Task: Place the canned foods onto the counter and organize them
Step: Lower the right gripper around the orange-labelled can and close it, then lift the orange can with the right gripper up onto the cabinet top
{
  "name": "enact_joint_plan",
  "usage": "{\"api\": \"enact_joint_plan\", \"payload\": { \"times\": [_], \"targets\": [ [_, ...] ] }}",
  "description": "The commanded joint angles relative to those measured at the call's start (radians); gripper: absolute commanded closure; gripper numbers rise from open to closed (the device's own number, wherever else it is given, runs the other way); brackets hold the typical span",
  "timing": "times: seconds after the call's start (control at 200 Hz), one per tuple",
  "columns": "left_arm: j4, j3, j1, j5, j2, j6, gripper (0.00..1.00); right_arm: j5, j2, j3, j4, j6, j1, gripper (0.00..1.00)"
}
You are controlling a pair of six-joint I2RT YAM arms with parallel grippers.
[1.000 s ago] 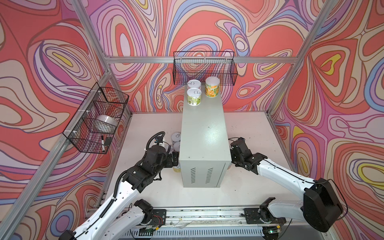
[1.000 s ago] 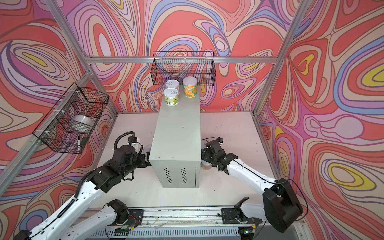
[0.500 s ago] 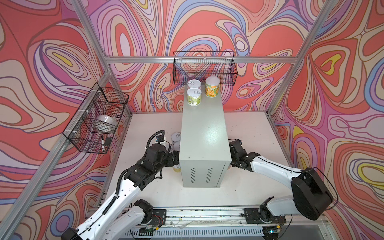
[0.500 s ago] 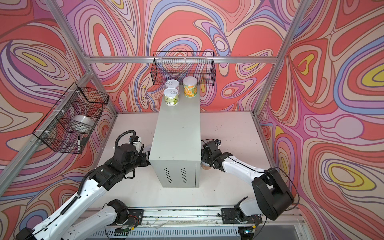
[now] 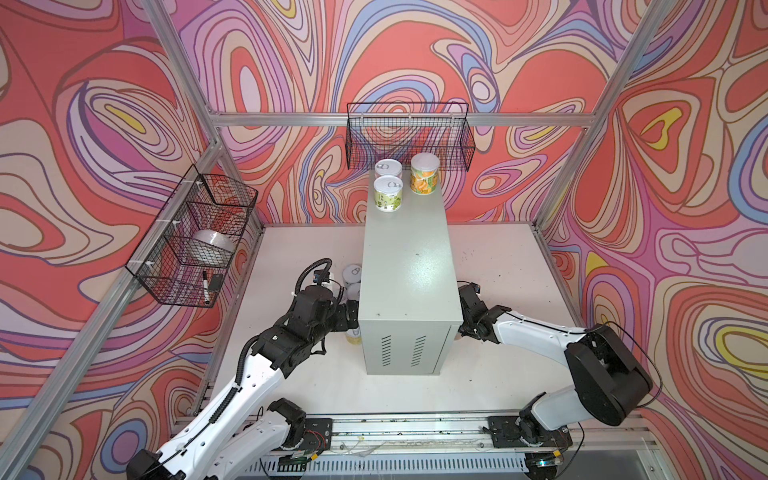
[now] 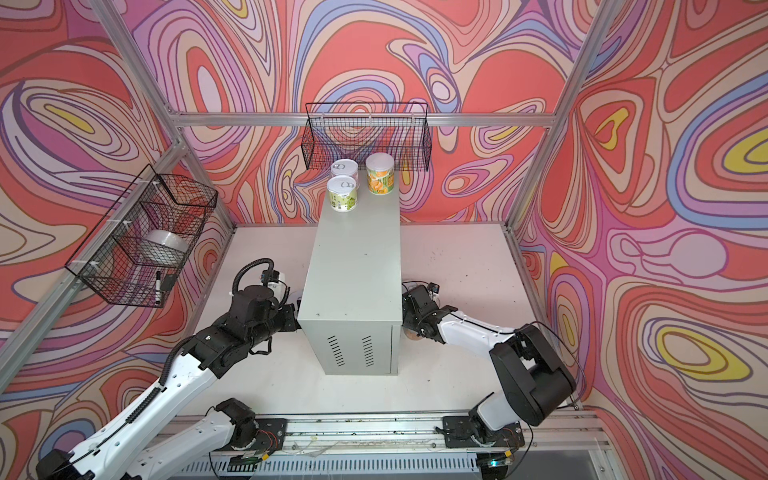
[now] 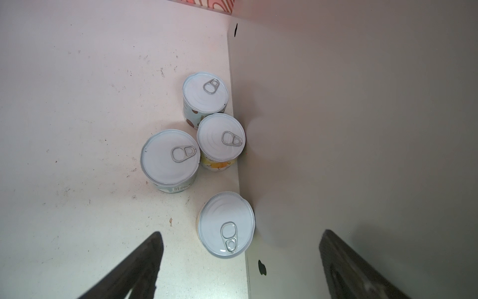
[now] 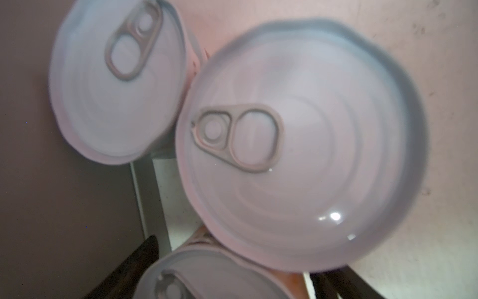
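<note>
Grey cabinet [image 5: 409, 266] upright on the white bench [image 5: 503, 257], vent slits on its near face. Three cans stand on its top at the far end; in both top views the green can [image 5: 388, 194] is just in front of a pale can [image 5: 388, 167], with the orange can [image 5: 424, 173] beside them. The rest of the top is bare. Left gripper [image 7: 241, 233] is raised beside the cabinet's left wall, its fingers [image 7: 139, 266] spread wide and holding nothing. Ahead of it four cans stand upright on the bench; the near can [image 7: 226, 225] is just beside the cabinet's foot and apart from the others. Beyond it is a cluster of a yellow can [image 7: 221, 137], a blue can [image 7: 205, 93] and a wide can [image 7: 170, 156], packed close, the first two against the cabinet. Right gripper [image 8: 232, 261] is low at the cabinet's right wall, jaws wide apart with a low can [image 8: 207, 279] lying between them; whether they touch it cannot be told. Two more lids crowd that blurred wrist view, a big can [image 8: 300, 145] and a pink can [image 8: 119, 80], the latter next to the cabinet. Back basket [image 5: 409, 137] hangs behind the cabinet; side basket [image 5: 191, 237] on the left wall holds a white roll [image 5: 212, 245] and a marker [image 5: 205, 286].
</note>
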Motion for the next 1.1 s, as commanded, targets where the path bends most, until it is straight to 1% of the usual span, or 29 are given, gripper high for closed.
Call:
{"api": "enact_joint_plan", "payload": {
  "times": [0.0, 0.205, 0.351, 0.416, 0.516, 0.536, 0.581, 0.606, 0.611, 0.791, 0.967, 1.092],
  "targets": [
    [0.019, -0.01, 0.006, 0.006, 0.002, -0.001, 0.05, -0.021, 0.019, -0.015, 0.021, 0.017, 0.026, 0.11],
    [0.018, -0.017, 0.006, -0.001, -0.004, -0.005, 0.06, 0.013, 0.004, -0.027, -0.002, 0.023, 0.031, 0.15],
    [0.017, -0.016, 0.008, -0.004, -0.003, -0.004, 0.06, 0.02, 0.002, -0.033, -0.006, 0.024, 0.032, 0.24],
    [0.016, -0.014, 0.008, -0.004, -0.002, -0.004, 0.06, 0.022, -0.001, -0.036, -0.007, 0.026, 0.032, 0.31],
    [0.014, -0.011, 0.008, -0.007, -0.004, -0.004, 0.06, 0.031, -0.007, -0.036, -0.014, 0.024, 0.031, 0.51],
    [0.014, -0.011, 0.008, -0.008, -0.005, -0.003, 0.06, 0.033, -0.009, -0.036, -0.016, 0.024, 0.032, 0.61],
    [0.015, -0.01, 0.008, -0.009, -0.006, -0.003, 0.06, 0.034, -0.011, -0.034, -0.022, 0.023, 0.032, 0.88],
    [0.012, -0.008, 0.008, -0.01, -0.007, -0.002, 0.06, 0.037, -0.013, -0.032, -0.028, 0.021, 0.032, 1.0],
    [0.012, -0.007, 0.008, -0.01, -0.007, -0.002, 0.06, 0.037, -0.014, -0.03, -0.03, 0.021, 0.032, 1.0],
    [-0.006, 0.012, 0.009, -0.017, -0.01, 0.007, 0.07, 0.054, -0.072, -0.003, -0.094, -0.009, 0.032, 1.0],
    [-0.034, 0.029, 0.013, -0.068, -0.034, 0.033, 0.07, 0.069, -0.177, 0.07, -0.226, -0.064, 0.032, 1.0],
    [-0.052, 0.047, 0.032, -0.081, -0.051, 0.043, 0.07, 0.079, -0.236, 0.14, -0.322, -0.105, 0.029, 1.0]
  ]
}}
